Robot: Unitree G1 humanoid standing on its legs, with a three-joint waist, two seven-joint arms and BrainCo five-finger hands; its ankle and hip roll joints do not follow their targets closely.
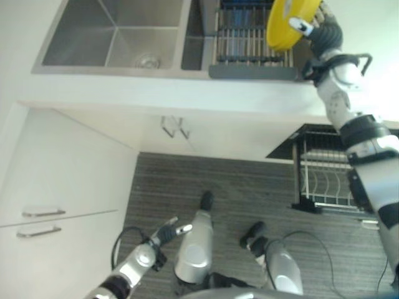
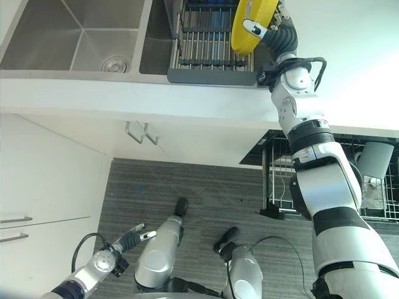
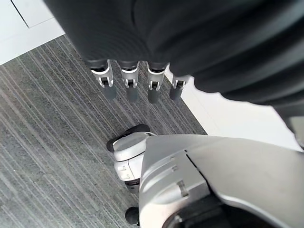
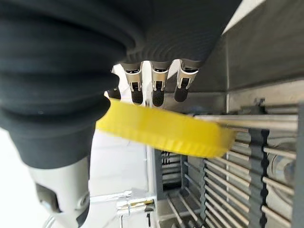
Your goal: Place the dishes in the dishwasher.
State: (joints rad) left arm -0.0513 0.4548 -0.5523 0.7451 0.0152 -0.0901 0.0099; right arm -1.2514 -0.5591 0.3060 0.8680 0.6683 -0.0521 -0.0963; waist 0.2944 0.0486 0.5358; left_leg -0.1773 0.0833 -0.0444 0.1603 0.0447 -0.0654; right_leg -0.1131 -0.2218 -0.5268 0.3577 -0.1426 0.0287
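A yellow plate (image 1: 283, 25) (image 4: 166, 130) stands on edge in the dish drying rack (image 1: 249, 47) that sits across the right part of the sink. My right hand (image 2: 280, 34) is still open at the plate's rim, thumb towards one face and fingers (image 4: 156, 92) towards the other. The dishwasher's wire rack (image 2: 280, 180) is pulled out below the counter at the right, over the floor. My left hand (image 1: 163, 233) hangs low near the floor with relaxed fingers (image 3: 130, 83) and holds nothing.
A steel sink basin (image 1: 112, 37) lies left of the drying rack. White cabinet doors with bar handles (image 1: 40, 221) stand at the left. A grey cup-like item (image 2: 374, 159) sits in the dishwasher rack. Dark striped floor (image 1: 249, 187) lies between cabinet and dishwasher.
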